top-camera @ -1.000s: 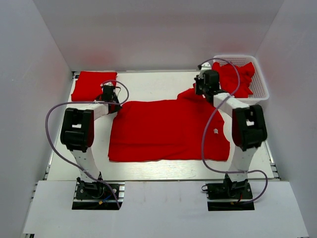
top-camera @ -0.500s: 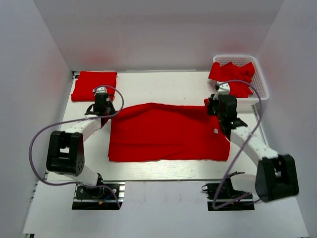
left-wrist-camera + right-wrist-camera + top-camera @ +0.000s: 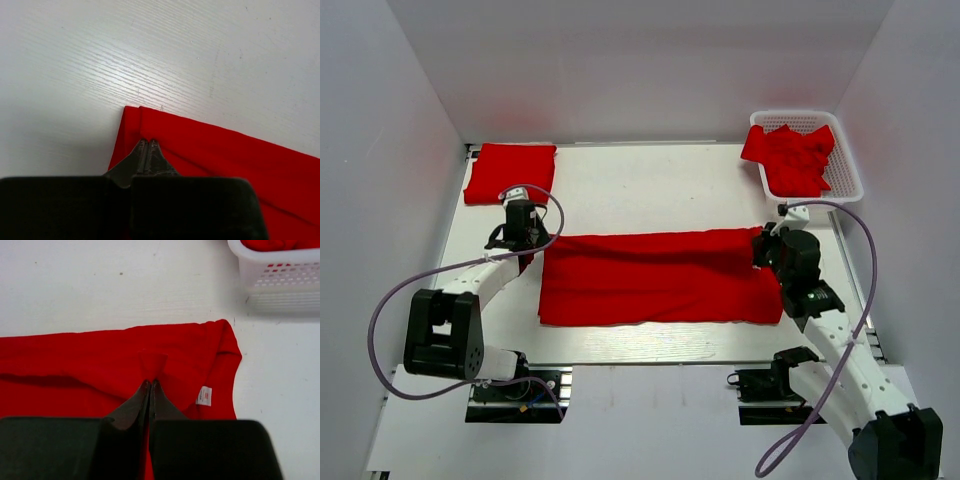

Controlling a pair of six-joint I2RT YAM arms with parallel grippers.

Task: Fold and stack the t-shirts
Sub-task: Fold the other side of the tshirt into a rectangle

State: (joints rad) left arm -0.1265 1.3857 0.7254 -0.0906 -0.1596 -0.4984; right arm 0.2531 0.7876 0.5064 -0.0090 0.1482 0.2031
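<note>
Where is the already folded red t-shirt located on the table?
In the top external view, the folded t-shirt lies at the far left corner of the table, just beyond the left pincer that grips the spread t-shirt.

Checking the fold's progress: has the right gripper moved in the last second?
Yes. The right gripper, pinching the t-shirt, has pulled toward the near edge, away from the white basket.

The red t-shirt point(image 3: 660, 278) is matt, soft cloth; the white table point(image 3: 210, 50) shows fine wood grain; the basket point(image 3: 280, 277) is white lattice plastic.
</note>
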